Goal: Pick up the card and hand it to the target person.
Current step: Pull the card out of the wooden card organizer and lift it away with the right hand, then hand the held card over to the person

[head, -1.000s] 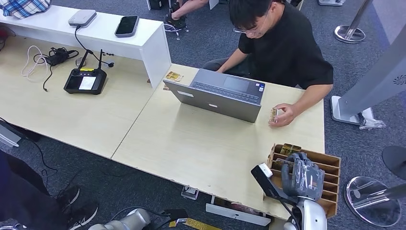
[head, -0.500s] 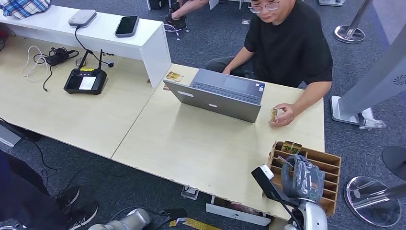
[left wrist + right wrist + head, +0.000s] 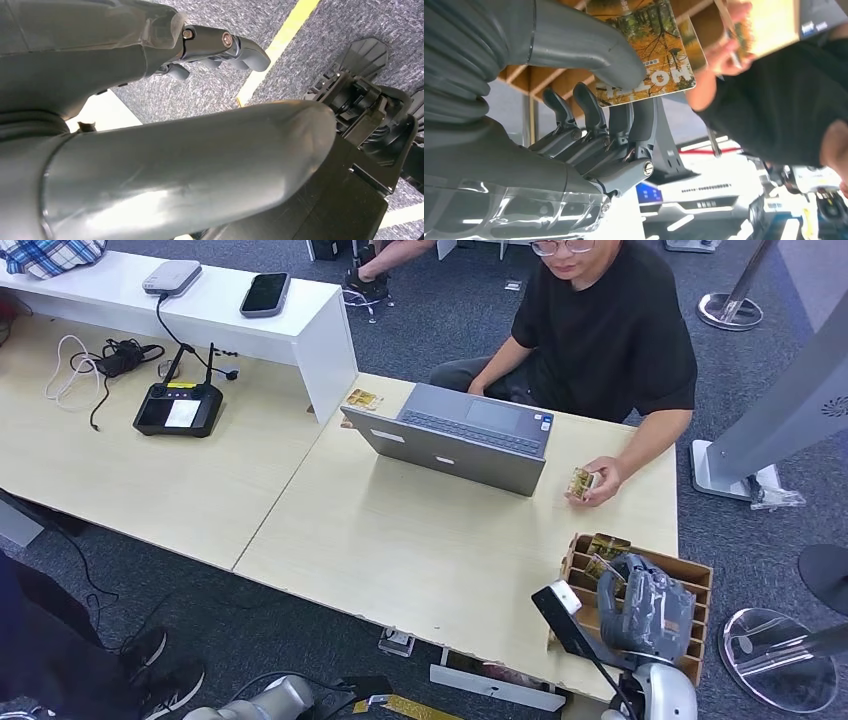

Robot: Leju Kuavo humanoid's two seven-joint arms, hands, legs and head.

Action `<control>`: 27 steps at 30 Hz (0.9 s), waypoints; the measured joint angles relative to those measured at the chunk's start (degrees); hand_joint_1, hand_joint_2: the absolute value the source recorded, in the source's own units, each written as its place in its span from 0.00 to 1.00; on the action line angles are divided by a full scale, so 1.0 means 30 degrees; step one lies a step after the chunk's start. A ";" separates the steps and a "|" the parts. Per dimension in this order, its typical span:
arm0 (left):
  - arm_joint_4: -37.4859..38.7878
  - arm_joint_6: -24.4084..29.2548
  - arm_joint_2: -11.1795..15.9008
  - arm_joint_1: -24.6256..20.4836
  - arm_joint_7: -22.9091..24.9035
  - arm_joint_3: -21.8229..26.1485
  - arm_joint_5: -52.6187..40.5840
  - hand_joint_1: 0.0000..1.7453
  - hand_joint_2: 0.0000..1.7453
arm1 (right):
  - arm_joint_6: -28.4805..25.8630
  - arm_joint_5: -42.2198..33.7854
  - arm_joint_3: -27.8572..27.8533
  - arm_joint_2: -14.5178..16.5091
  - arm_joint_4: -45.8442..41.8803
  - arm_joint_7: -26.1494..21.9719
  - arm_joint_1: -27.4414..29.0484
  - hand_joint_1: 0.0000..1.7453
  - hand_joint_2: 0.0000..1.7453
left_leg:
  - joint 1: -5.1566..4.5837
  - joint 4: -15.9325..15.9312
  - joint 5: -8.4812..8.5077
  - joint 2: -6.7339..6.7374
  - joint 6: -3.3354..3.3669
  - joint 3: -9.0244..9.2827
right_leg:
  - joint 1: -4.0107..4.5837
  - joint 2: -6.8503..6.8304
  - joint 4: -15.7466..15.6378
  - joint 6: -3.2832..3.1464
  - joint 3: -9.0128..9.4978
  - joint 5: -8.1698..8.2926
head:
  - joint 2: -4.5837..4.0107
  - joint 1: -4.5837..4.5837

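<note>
The card [image 3: 644, 45] is pinched by the right hand [image 3: 650, 605] above the wooden rack [image 3: 695, 575]; extension toward the person [image 3: 600, 335] ahead is called for next.

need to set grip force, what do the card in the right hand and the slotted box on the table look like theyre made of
Card: seems to be thin glossy printed card or plastic; it stays flat and bears a photo print with lettering, pinched by the right hand. Which of the two, the look leaves open.
Slotted box: looks like raw brown fibreboard or plywood, matte, with thin dividers and darker edges, perhaps laser-cut.
</note>
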 joint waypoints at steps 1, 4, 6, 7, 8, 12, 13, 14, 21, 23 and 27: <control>0.0000 -0.0004 0.0000 0.0000 0.0000 0.0000 0.0002 0.00 0.00 | -0.0002 0.0000 0.0058 -0.0069 -0.0257 -0.0053 0.0010 0.87 1.00 | 0.0000 0.0000 0.0000 0.0000 0.0000 0.0000 | 0.0000 0.0000 0.0000 0.0000 0.0000 0.0000 | 0.0000 0.0000; 0.0000 -0.0004 0.0000 0.0001 -0.0009 0.0002 0.0029 0.00 0.00 | 0.0009 -0.0024 0.0261 -0.0293 -0.1022 -0.0239 -0.0070 0.87 1.00 | -0.0001 0.0000 0.0001 0.0000 0.0000 0.0000 | -0.0001 0.0000 0.0000 0.0000 0.0003 0.0001 | 0.0000 0.0002; 0.0000 0.0017 0.0004 0.0006 -0.0020 0.0009 0.0087 0.00 0.00 | -0.0031 -0.0131 0.0398 -0.0436 -0.1366 -0.0487 -0.0305 0.87 1.00 | 0.0000 0.0000 0.0001 0.0002 0.0000 -0.0002 | -0.0001 0.0001 0.0001 -0.0002 0.0004 0.0003 | 0.0000 0.0002; 0.0000 0.0037 0.0005 0.0010 -0.0022 0.0018 0.0120 0.00 0.00 | -0.0097 -0.0237 0.0497 -0.0508 -0.1450 -0.0645 -0.0519 0.87 1.00 | 0.0000 0.0000 0.0001 0.0006 -0.0001 -0.0002 | -0.0001 0.0003 0.0002 -0.0004 0.0004 0.0006 | 0.0000 -0.0002; 0.0000 0.0060 0.0007 0.0014 -0.0022 0.0027 0.0155 0.00 0.00 | -0.0173 -0.0337 0.0628 -0.0579 -0.1501 -0.0776 -0.0798 0.88 1.00 | 0.0000 0.0000 0.0003 0.0009 -0.0002 -0.0001 | -0.0001 0.0005 0.0002 -0.0005 0.0004 0.0007 | 0.0000 -0.0002; 0.0000 0.0102 0.0009 0.0051 -0.0022 0.0082 0.0242 0.00 0.00 | -0.0273 -0.0760 0.1183 -0.0758 -0.1390 -0.1047 -0.2342 0.88 1.00 | 0.0001 0.0000 0.0010 0.0006 -0.0002 -0.0001 | 0.0000 0.0003 0.0005 -0.0006 0.0005 0.0011 | 0.0000 0.0002; 0.0000 0.0104 0.0011 0.0075 -0.0022 0.0100 0.0259 0.00 0.00 | -0.0264 -0.0889 0.1324 -0.0774 -0.1240 -0.1085 -0.2810 0.87 1.00 | 0.0001 0.0000 0.0011 0.0009 -0.0003 -0.0001 | 0.0000 0.0005 0.0007 -0.0007 0.0005 0.0012 | 0.0000 0.0002; 0.0000 0.0111 0.0011 0.0100 -0.0022 0.0122 0.0275 0.00 0.00 | -0.0257 -0.1009 0.1463 -0.0783 -0.1009 -0.1111 -0.3344 0.87 1.00 | 0.0001 0.0000 0.0012 0.0011 -0.0003 0.0000 | 0.0000 0.0008 0.0009 -0.0007 0.0004 0.0015 | 0.0000 0.0000; 0.0000 0.0195 0.0017 0.0228 -0.0018 0.0222 0.0346 0.00 0.00 | -0.0343 -0.1361 0.2315 -0.0521 0.2701 -0.0686 -0.7753 0.85 1.00 | 0.0000 0.0001 0.0028 0.0009 0.0001 -0.0007 | -0.0001 0.0004 0.0020 -0.0018 0.0004 0.0032 | 0.0000 0.0002; 0.0000 0.0270 0.0007 0.0240 0.0025 0.0275 0.0382 0.00 0.00 | -0.0331 -0.1273 0.2461 -0.0198 0.4387 -0.0399 -0.9249 0.85 1.00 | 0.0001 0.0001 0.0036 0.0007 -0.0009 -0.0004 | 0.0000 0.0004 0.0021 -0.0022 0.0003 0.0036 | 0.0000 0.0002; 0.0000 0.0393 0.0000 0.0256 0.0098 0.0406 0.0488 0.00 0.00 | 0.0033 -0.0803 0.2639 0.0593 0.7847 0.0258 -1.1822 0.86 1.00 | 0.0004 0.0001 0.0042 -0.0004 -0.0018 -0.0004 | 0.0001 -0.0005 0.0023 -0.0023 0.0001 0.0036 | 0.0000 0.0000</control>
